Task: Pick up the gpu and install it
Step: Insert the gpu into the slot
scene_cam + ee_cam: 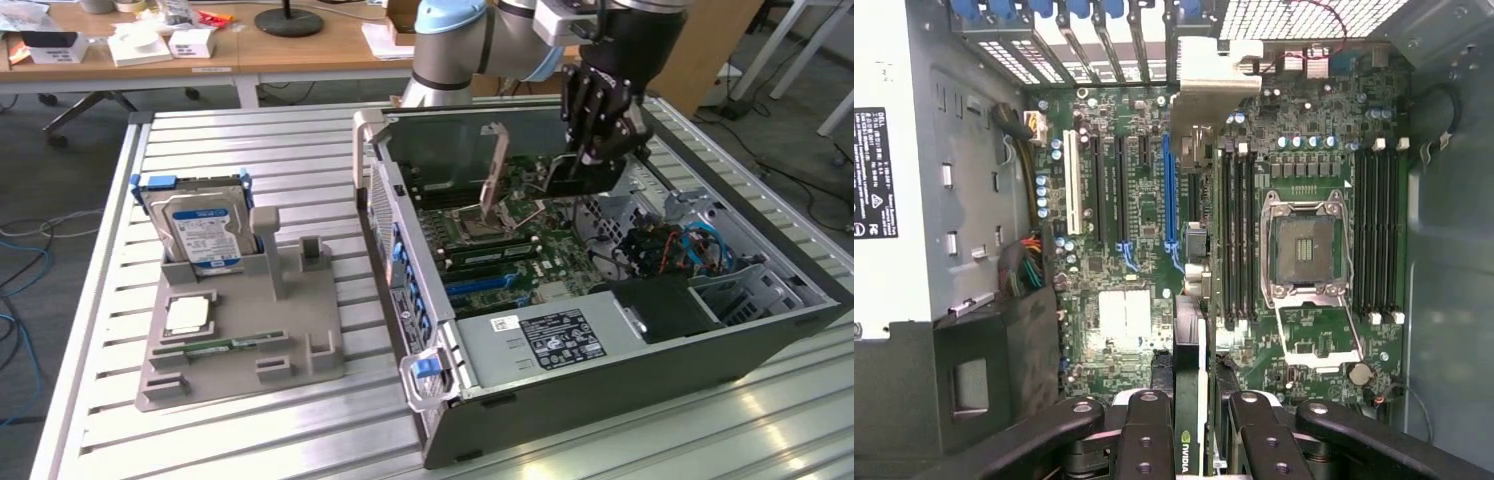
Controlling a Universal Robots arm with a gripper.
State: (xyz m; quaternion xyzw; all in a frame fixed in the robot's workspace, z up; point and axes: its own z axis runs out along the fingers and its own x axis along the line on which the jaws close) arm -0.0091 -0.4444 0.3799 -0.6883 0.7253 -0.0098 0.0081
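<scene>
On the counter (267, 140), the computer case (627, 370) is set at the exterior view's right, a holder (254, 330) with a hard drive (203, 230) at its left. The gpu (585, 180) is held by the claw (597, 150) over the motherboard (521, 245).

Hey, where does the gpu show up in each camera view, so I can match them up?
Exterior view: the gpu hangs from the hand over the open case, toward the exterior view's right.
Wrist view: the gpu is edge-on, clamped between the hand's fingers.
Shared landmark: the CPU socket, beside the gpu.
</scene>
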